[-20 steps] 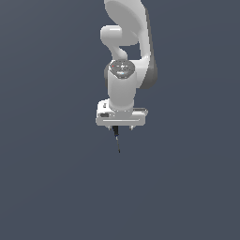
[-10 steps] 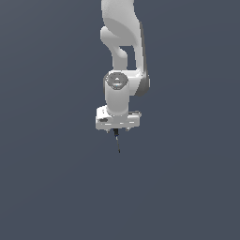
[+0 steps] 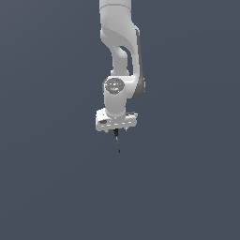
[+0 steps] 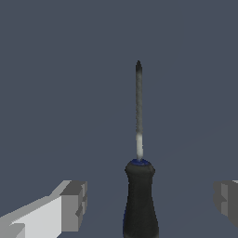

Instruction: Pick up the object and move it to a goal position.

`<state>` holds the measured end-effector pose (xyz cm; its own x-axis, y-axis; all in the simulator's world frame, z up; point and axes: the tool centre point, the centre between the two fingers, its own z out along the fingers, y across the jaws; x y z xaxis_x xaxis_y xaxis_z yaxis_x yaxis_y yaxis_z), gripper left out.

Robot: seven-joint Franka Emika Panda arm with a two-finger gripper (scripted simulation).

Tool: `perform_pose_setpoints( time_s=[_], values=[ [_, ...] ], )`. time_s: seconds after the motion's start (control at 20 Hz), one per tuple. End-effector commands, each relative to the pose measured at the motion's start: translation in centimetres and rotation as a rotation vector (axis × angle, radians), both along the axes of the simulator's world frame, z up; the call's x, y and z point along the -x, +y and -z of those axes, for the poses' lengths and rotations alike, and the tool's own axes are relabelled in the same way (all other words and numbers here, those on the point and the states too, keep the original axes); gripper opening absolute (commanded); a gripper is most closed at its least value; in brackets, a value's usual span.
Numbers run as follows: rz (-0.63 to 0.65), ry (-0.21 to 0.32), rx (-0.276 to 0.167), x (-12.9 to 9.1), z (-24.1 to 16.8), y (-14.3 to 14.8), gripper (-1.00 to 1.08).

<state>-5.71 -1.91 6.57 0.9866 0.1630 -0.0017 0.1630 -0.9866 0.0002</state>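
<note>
A bare simulated scene, not a real room.

Only a flat, even grey-blue background is around the white robot arm; the smooth, plain shading on every surface shows it is a computer render.

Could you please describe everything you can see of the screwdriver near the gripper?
The screwdriver has a rounded black handle with a thin blue ring at its collar and a slim grey metal-looking shaft that darkens toward a pointed tip. In the exterior view it lies on the surface, showing below the white gripper, a thin dark sliver. In the wrist view the two grey fingertips stand well apart from the handle, not touching it.
</note>
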Motion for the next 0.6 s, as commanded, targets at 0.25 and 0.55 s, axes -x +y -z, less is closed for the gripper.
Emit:
perform_pose_setpoints(
  time_s=[0.25,0.55],
  values=[
    [-0.004,0.0,0.0,0.2,0.5,-0.1,1.0],
    [-0.005,-0.001,0.0,0.3,2.6,0.0,1.0]
  ],
)
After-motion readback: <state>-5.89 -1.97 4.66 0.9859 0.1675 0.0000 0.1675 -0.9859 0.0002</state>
